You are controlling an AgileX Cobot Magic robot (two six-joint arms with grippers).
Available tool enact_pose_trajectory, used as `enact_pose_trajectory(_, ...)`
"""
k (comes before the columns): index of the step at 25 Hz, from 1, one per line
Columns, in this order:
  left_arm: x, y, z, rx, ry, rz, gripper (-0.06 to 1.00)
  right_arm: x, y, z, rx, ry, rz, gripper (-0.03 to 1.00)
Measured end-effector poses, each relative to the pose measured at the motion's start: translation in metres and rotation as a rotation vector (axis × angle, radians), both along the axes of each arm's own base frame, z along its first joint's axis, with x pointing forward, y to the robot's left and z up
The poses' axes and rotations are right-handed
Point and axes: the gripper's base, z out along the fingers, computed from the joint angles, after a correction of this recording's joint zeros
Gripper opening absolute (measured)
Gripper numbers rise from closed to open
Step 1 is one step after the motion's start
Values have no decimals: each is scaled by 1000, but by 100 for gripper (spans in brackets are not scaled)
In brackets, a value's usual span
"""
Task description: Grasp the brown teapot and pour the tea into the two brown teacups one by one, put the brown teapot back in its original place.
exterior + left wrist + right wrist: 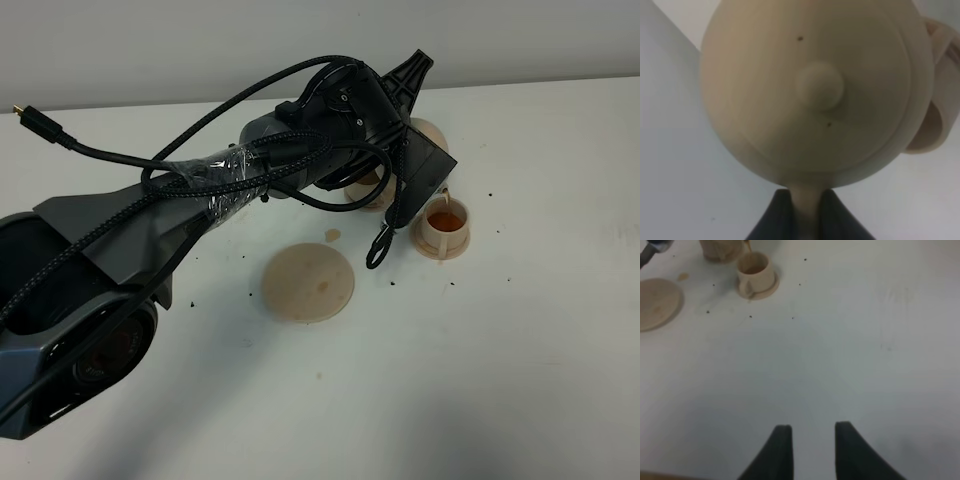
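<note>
POURING UNDER WAY near the far edge of the worktop: the left gripper (806, 202), jaws closed tight on the thin loop handle, holds the brown teapot (740, 75) tipped above one teacup (443, 228), right of centre. A thin thread of tea (447, 196) drops into it, and the cup shows orange liquid well up its wall. The second teacup (720, 249) stands just beside it on the side nearer the left edge, largely hidden under the arm; whether it holds tea cannot be told. The round saucer (308, 282), the pot's resting place, lies unoccupied near the middle of the worktop, with a tan drip (332, 235) and dark specks nearby. The right gripper (812, 450) hangs well away from the cups, jaws parted, holding nothing. The risks: the stream lands close to the rim, so a slight drift could send tea onto the table. A late tilt-back could overflow the cup, the narrow handle could twist in the jaws, and the lid (819, 86) could slide off the tilted pot.
</note>
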Motion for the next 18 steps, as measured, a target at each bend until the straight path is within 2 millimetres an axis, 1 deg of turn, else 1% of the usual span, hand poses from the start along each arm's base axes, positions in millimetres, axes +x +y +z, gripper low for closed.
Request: enact_pose_trajectory(18,1,-2,1,34,-23,-62,15,0,0,0,0,0,0,24)
